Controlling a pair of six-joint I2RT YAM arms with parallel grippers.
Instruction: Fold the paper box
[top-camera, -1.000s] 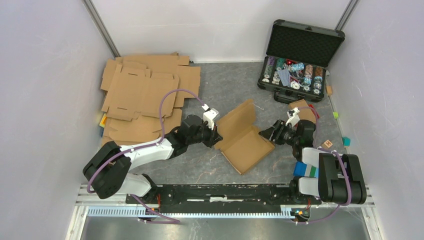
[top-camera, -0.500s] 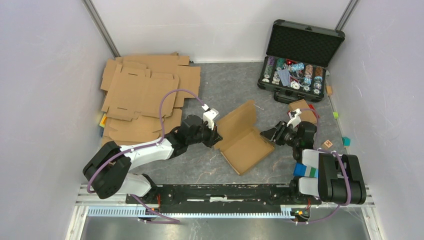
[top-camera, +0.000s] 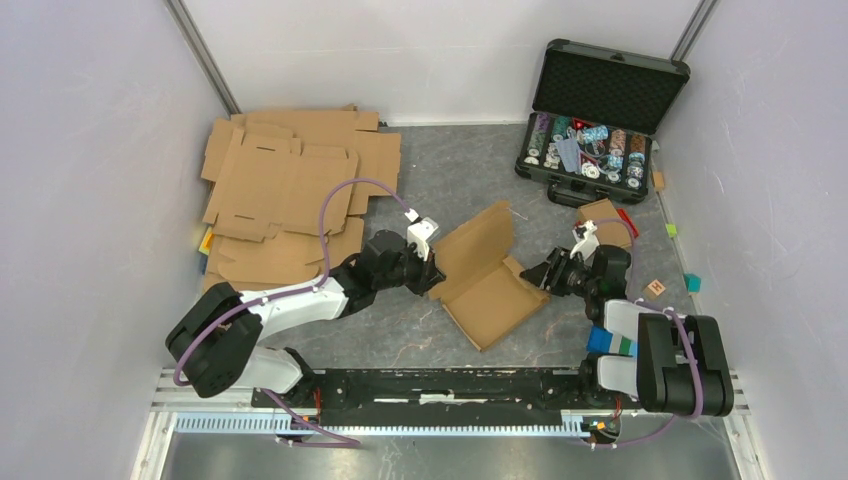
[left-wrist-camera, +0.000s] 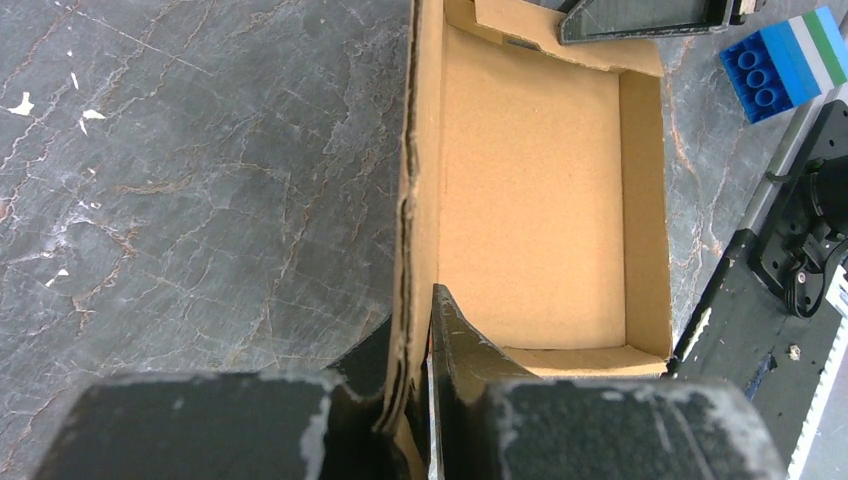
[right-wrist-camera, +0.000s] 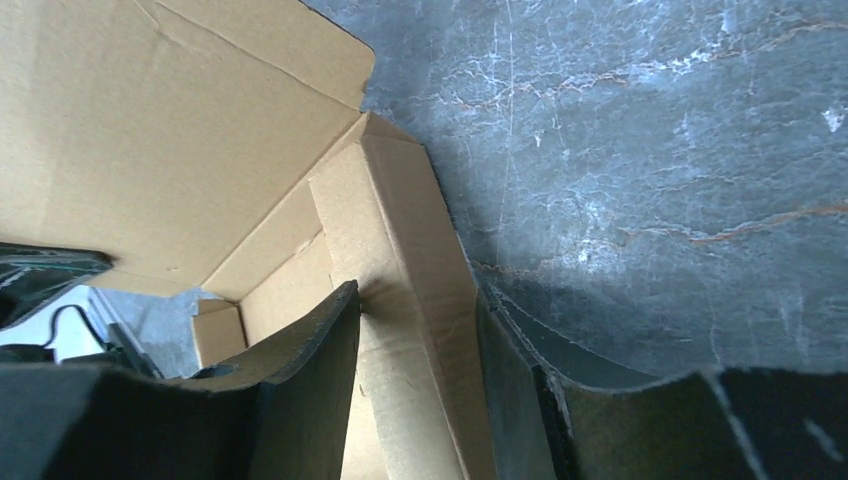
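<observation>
Left tool — clamped narrow on box lid flap | right tool — about half-wide, fingers astride folded right wall, grip cannot tell | box — mid surface, between both tools, tray open upward, lid flap tilted up behind

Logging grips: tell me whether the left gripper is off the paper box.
No, the left gripper pinches the lid flap of the paper box, one finger on each face.

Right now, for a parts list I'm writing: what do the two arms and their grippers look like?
Left arm and right arm have black joints, white link shells and a purple cable alongside each. Their fingers are tapered, scuffed matte black.
</observation>
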